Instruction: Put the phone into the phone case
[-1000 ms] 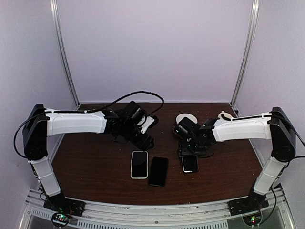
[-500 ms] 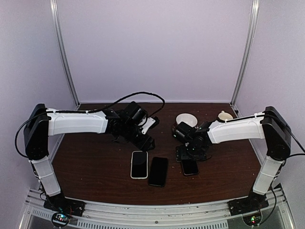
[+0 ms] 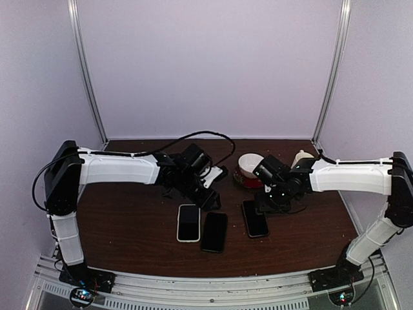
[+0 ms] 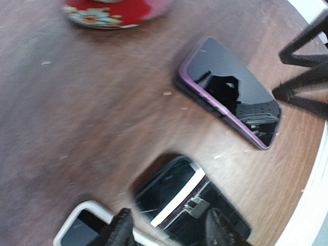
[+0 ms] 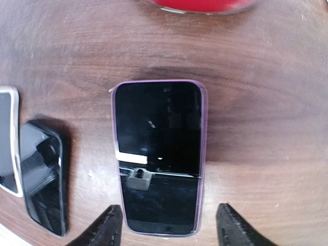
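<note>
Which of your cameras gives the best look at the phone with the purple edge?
The right wrist view: the purple-edged phone lies whole and face-up right below the camera, its rim clear all round. The left wrist view shows the phone slanted, off to one side. The top view shows only a small dark slab.

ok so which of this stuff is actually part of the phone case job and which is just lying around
Job:
phone, already sitting in the purple case

Lying about, as far as it shows:
white-rimmed phone
black phone
red bowl
white cup
</note>
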`<state>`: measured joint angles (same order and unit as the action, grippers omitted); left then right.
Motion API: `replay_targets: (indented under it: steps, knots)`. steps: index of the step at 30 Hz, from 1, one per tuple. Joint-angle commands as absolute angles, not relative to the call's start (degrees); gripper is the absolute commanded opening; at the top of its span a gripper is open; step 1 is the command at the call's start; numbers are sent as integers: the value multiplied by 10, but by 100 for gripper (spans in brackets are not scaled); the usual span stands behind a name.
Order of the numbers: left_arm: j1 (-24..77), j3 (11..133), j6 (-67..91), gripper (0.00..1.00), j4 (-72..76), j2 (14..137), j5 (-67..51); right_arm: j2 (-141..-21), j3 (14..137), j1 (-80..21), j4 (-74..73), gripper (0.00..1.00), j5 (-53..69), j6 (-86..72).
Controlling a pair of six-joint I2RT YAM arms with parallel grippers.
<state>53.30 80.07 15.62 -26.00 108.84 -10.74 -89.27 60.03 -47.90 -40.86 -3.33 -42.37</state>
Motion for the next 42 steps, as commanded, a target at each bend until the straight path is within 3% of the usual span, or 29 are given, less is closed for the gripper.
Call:
replay_targets:
  steps: [1,11,25,32,42]
  knots:
    - [567,857,171,47,-245,1137,-130,-885,542,-447,-348,52,31,-414]
    - [582,909,181,46,-260,1193,-119,-955,510,-447,-309,27,59,-414]
    - [582,919,169,46,-264,1201,-105,-1037,534,-496,-425,25,-34,-442]
    - [556,903,197,52,-247,1188,-135,-1028,693,-491,-537,31,-78,-330]
    - [501,802,197,56,-217,1044,-72,-1052,738,-503,-450,38,-34,-355]
